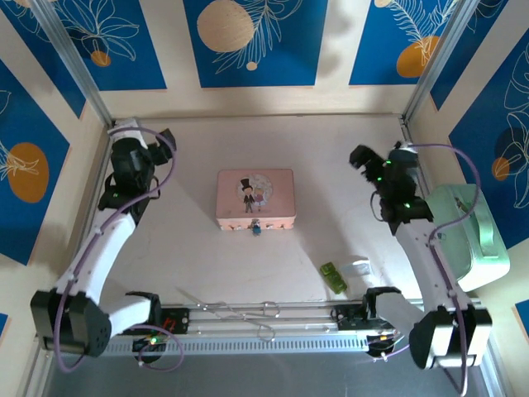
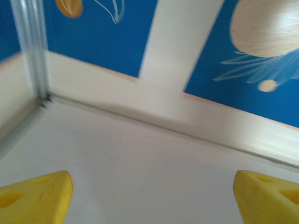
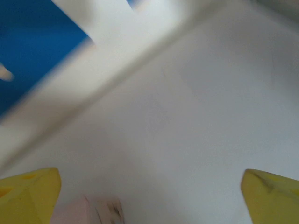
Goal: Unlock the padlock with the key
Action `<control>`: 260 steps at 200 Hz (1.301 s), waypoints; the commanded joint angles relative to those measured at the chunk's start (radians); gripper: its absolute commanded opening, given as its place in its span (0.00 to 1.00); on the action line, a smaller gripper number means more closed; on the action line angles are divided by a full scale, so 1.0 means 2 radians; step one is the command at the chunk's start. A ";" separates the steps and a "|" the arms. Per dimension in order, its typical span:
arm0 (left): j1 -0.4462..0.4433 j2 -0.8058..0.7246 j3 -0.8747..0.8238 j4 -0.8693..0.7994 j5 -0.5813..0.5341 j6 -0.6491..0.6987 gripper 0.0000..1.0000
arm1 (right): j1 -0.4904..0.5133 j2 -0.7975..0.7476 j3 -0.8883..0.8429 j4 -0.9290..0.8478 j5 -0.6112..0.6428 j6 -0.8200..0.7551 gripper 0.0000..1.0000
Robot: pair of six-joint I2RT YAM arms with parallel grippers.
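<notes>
The tiny blue and dark padlock (image 1: 256,227) hangs at the front edge of the pink picture box (image 1: 254,198) in the middle of the table. I cannot make out the key. My left gripper (image 1: 164,142) is raised at the back left, well away from the box; in its wrist view its yellow fingertips (image 2: 37,196) stand wide apart over bare table, so the left gripper (image 2: 154,200) is open and empty. My right gripper (image 1: 362,157) is raised at the back right. The right gripper (image 3: 149,200) is also open and empty, with a blurred corner of the pink box (image 3: 86,212) below it.
A small green block (image 1: 334,277) and a small white object (image 1: 361,266) lie front right of the box. A mint-green container (image 1: 478,236) stands at the right edge. Blue patterned walls (image 1: 248,41) close in the table. A metal rail (image 1: 264,318) runs along the near edge.
</notes>
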 commanded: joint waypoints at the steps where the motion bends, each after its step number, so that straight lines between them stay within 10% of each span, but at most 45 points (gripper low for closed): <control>1: -0.062 -0.006 -0.054 -0.119 0.051 -0.084 0.85 | 0.115 0.023 0.042 -0.214 0.113 0.082 0.99; 52: -0.165 -0.075 -0.112 -0.160 0.115 -0.099 0.74 | 0.415 0.029 0.047 -0.220 0.287 0.099 0.99; 124: -0.164 -0.075 -0.150 -0.141 0.193 -0.143 0.68 | 0.465 0.107 0.079 -0.228 0.112 0.121 0.76; 260: -0.138 0.012 -0.135 -0.086 0.209 -0.163 0.60 | 0.538 0.312 0.162 -0.174 0.225 0.155 0.91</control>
